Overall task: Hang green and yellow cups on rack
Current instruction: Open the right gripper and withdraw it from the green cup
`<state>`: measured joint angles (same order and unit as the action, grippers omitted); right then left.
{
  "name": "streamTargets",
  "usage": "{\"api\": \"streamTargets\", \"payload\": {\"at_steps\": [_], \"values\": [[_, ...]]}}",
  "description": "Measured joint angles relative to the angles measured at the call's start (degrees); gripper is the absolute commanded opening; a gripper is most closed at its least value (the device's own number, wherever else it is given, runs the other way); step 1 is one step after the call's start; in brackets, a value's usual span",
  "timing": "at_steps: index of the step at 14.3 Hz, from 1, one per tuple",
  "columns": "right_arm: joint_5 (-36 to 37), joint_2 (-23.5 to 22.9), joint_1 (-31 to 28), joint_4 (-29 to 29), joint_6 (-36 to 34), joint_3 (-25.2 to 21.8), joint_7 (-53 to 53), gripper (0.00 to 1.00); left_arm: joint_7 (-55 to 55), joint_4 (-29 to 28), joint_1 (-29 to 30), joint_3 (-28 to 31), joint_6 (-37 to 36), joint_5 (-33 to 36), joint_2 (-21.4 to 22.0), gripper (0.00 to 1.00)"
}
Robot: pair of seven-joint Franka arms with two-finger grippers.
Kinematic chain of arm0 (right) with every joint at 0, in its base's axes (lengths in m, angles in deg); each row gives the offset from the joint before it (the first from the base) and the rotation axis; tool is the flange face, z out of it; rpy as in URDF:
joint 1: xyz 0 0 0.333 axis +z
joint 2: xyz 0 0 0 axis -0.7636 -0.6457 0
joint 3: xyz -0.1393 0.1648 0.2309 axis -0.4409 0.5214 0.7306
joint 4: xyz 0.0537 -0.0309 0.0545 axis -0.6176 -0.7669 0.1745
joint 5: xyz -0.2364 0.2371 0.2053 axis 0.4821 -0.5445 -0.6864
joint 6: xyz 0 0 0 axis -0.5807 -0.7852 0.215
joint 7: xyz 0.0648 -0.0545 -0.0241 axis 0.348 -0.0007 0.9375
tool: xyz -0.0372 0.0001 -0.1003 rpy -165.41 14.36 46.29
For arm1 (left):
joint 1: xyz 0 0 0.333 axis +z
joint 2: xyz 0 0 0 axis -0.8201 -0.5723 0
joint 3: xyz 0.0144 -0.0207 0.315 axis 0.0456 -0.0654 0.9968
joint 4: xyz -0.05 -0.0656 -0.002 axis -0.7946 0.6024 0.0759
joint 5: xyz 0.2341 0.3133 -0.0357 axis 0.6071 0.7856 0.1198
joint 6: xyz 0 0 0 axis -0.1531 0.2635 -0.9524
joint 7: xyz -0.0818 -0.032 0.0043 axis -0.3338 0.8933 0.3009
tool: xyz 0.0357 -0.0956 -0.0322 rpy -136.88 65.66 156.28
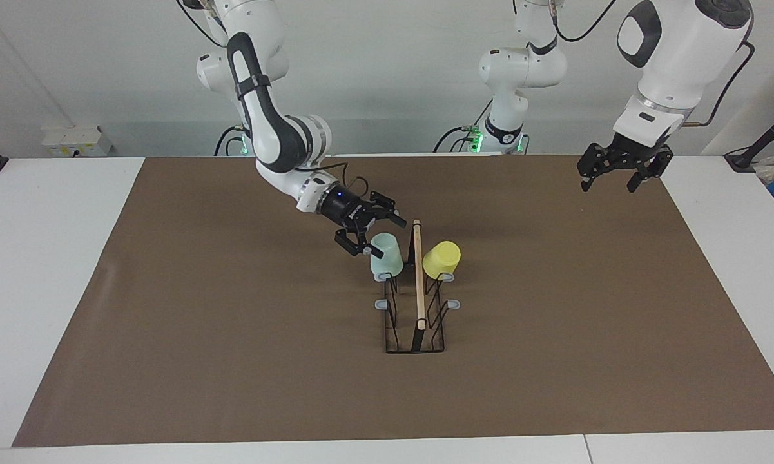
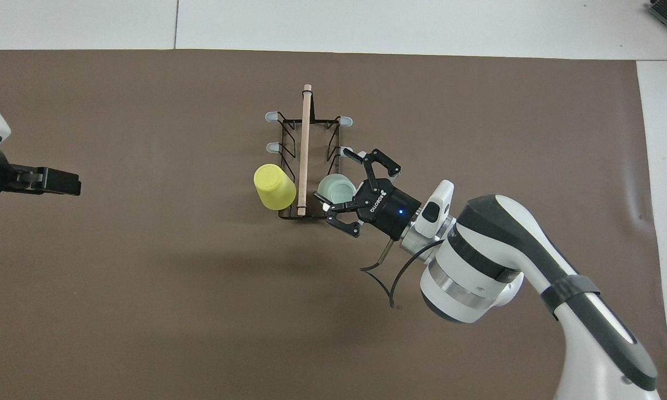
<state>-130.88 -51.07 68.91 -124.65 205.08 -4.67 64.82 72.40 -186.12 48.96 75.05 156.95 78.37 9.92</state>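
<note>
Mint green cup (image 1: 387, 255) and yellow cup (image 1: 442, 260) upside down on rack (image 1: 416, 303) prongs, robot-end pair. Right claw (image 1: 368, 234) spread wide beside green cup, empty. Left claw (image 1: 619, 169) wide, empty, raised over counter (image 1: 232, 335).

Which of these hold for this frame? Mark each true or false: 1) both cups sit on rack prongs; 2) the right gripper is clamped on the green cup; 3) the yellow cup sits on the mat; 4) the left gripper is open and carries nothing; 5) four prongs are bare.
1) True: the green cup and the yellow cup each sit upside down on a prong of the rack, at its end nearer the robots.
2) False: the right gripper is open beside the green cup, its fingers spread apart.
3) False: it sits on a prong, off the mat.
4) True: the left gripper hangs open in the air.
5) True.
</note>
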Motion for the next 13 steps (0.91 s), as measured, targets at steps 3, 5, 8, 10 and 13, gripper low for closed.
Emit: {"api": "streamTargets", "payload": {"at_steps": [3, 5, 8, 10, 13], "values": [[11.4, 1.5, -0.9, 3.1, 1.6, 0.5, -7.2, 1.0, 0.0, 3.1, 0.1, 0.0, -2.7, 0.0, -0.3, 1.0], [24.1, 2.0, -3.3, 4.9, 1.6, 0.5, -12.9, 1.0, 0.0, 5.4, 0.5, -0.3, -4.6, 0.0, -1.1, 1.0], [42.5, 3.3, -7.1, 6.1, -1.6, 0.4, -22.7, 1.0, 0.0, 6.9, 1.4, -1.5, -5.5, 0.0, -2.3, 1.0], [53.0, 4.3, -10.3, 6.2, -7.1, 0.4, -27.3, 1.0, 0.0, 7.0, 1.4, -1.8, -5.7, 0.0, -2.6, 1.0], [68.2, 5.3, -15.1, 6.2, -16.1, 0.2, -33.5, 1.0, 0.0, 7.0, 1.4, -2.0, -6.0, 0.0, -2.7, 1.0]]}}
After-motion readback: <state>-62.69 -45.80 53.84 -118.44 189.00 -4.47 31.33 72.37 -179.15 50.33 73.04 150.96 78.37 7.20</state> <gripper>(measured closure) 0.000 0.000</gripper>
